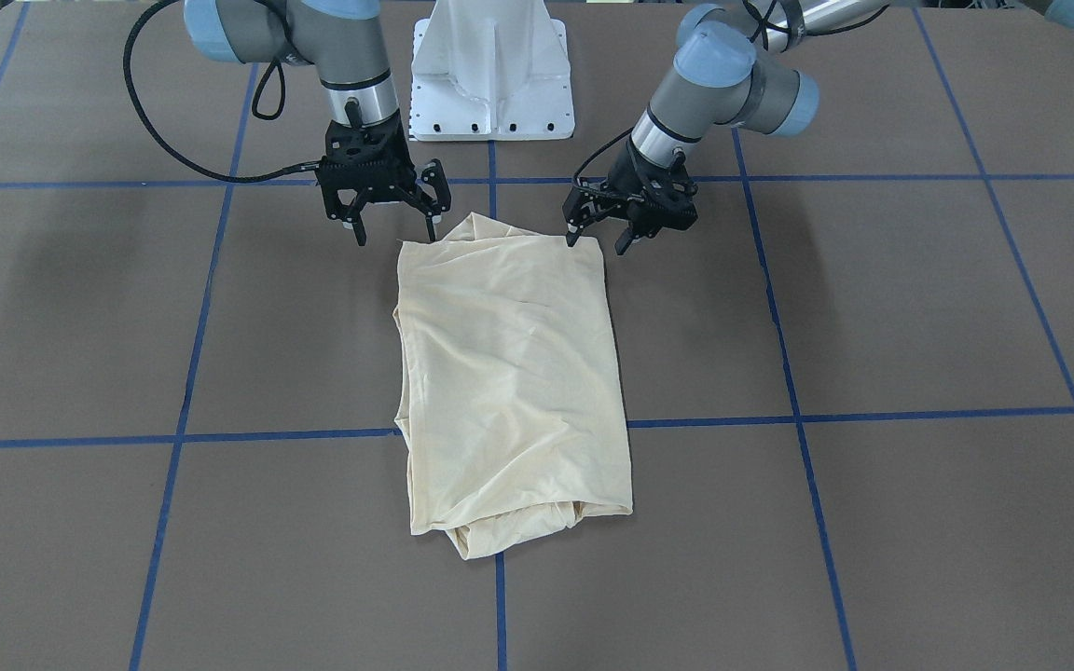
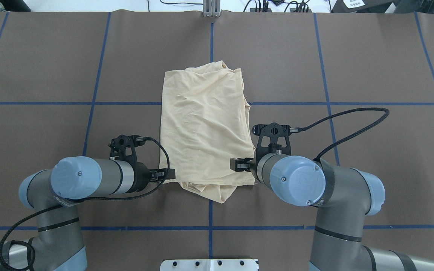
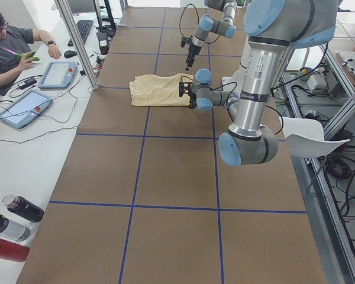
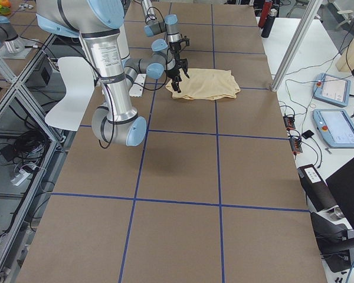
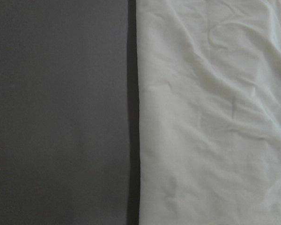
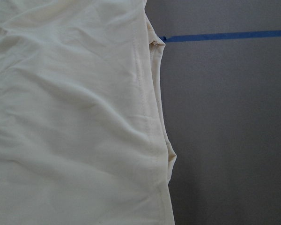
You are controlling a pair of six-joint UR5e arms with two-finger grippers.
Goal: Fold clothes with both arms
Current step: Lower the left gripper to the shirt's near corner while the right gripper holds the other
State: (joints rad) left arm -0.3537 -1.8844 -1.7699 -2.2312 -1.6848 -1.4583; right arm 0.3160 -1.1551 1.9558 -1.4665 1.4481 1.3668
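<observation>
The pale cream-yellow T-shirt [image 1: 509, 373] lies folded into a long rectangle in the middle of the table [image 1: 873, 308], plain side up; its print and neck label are hidden. It also shows in the overhead view [image 2: 205, 124]. My left gripper [image 1: 598, 244] is open over the shirt's near corner on my left, one fingertip at the fabric edge. My right gripper [image 1: 394, 233] is open just beside the near corner on my right. The left wrist view shows the shirt's straight edge [image 5: 210, 117]; the right wrist view shows a seamed edge [image 6: 70, 117]. Neither gripper holds anything.
The white pedestal base [image 1: 490, 84] stands behind the shirt's near end. Blue tape lines [image 1: 873, 415] grid the brown table. An operator [image 3: 12, 47] sits with tablets at a side desk, and bottles [image 3: 12, 216] lie there too.
</observation>
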